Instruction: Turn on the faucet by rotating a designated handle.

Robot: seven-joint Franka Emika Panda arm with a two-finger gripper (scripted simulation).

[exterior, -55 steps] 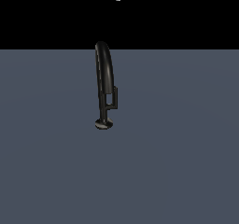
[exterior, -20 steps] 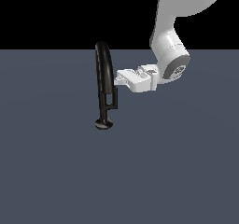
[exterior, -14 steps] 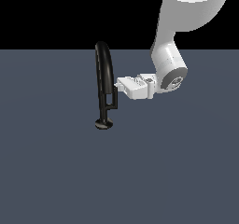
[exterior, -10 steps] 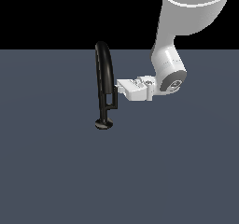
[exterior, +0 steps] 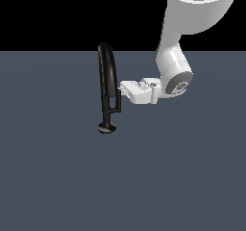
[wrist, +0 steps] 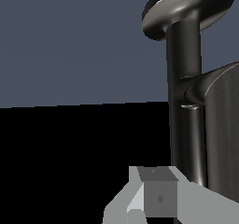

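- The faucet (exterior: 106,81) is standing upright on the flat slate-grey floor (exterior: 57,177), a little toward the exterior view's left of centre, its top reaching just above the line where the floor meets the black background.
- It is showing as tall, slim and glossy black: a thin stem is rising from a small round disc base (exterior: 107,127), and an arched gooseneck spout (exterior: 109,64) is curving over at the top and running back down on the exterior view's right side of the stem.
- The handle (exterior: 118,100) is sitting low on the stem, a small flat black bar standing upright and joined to the stem by a short stub just above the base.
- In the wrist view the faucet is showing close up on the right side: the disc base (wrist: 186,8), the round stem (wrist: 186,120) with grey highlights, and the stub widening into the broad flat face of the handle (wrist: 224,129).
- The white arm is reaching in from the exterior view's upper right, with the gripper (exterior: 123,87) lying level and pointing at the faucet.
- The gripper's tip is sitting right at the top end of the handle, beside the descending spout; whether it is touching cannot be told.
- A pale grey finger (wrist: 158,195) is showing in the wrist view, next to the stem; how far apart the fingers are standing cannot be told, and nothing is seen clasped between them.
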